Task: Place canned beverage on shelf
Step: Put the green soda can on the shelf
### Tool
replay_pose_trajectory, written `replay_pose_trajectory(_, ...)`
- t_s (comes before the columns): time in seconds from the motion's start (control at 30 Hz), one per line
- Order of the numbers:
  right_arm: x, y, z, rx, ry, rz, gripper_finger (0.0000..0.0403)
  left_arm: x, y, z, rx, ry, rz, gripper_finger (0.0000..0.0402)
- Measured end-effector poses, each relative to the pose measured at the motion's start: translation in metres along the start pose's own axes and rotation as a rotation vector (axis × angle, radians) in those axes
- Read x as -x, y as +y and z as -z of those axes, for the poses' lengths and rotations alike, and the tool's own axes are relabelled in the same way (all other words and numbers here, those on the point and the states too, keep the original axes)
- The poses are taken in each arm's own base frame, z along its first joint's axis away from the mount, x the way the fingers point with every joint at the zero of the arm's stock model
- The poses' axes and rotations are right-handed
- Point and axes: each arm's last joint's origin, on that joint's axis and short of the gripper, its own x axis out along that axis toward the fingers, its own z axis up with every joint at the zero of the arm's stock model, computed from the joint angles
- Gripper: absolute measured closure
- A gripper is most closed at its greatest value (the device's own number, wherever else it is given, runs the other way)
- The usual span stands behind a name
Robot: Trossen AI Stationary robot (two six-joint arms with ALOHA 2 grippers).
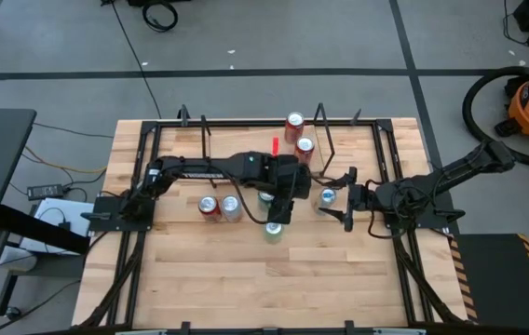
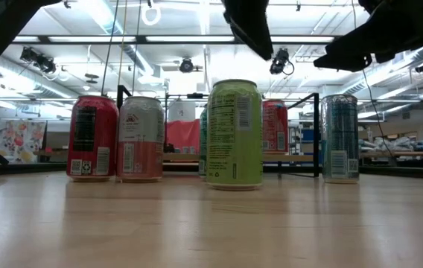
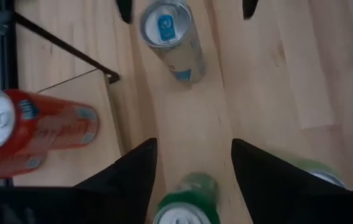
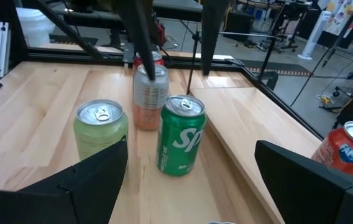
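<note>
Approach of left gripper [image 3: 192, 168] to cans beside light wood plank shelf [image 1: 339, 140].
Fingers half open, holding nothing, above upright dark green can [image 3: 186, 205]; light green can [image 1: 273, 230] stands just beside; right gripper [image 4: 189, 186], open, waits nearby.

Green can [image 4: 181, 142] beside lime can [image 4: 100, 129]

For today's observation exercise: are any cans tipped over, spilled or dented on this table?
Nothing stands out. The green can, red can, pink can and blue can all stand upright on the dry table, with no visible dents.
</note>
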Motion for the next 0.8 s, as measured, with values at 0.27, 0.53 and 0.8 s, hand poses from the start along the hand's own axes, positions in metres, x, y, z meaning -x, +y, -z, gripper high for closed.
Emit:
replay_pose_trajectory(0.27,0.0,-0.001,0.0,0.009,-0.005,0.021,0.0039,-0.013,-0.008,0.025,-0.007,0.047,-0.01,0.0207)
replay_pose_trajectory(0.53,0.0,-0.001,-0.001,0.001,-0.011,0.026,0.0039,0.009,-0.008,0.044,0.042,-0.111,-0.043,0.0209)
replay_pose_trajectory(0.8,-0.001,-0.001,-0.001,0.001,-0.007,0.036,0.0039,0.016,-0.009,0.066,0.12,-0.145,-0.052,0.0209)
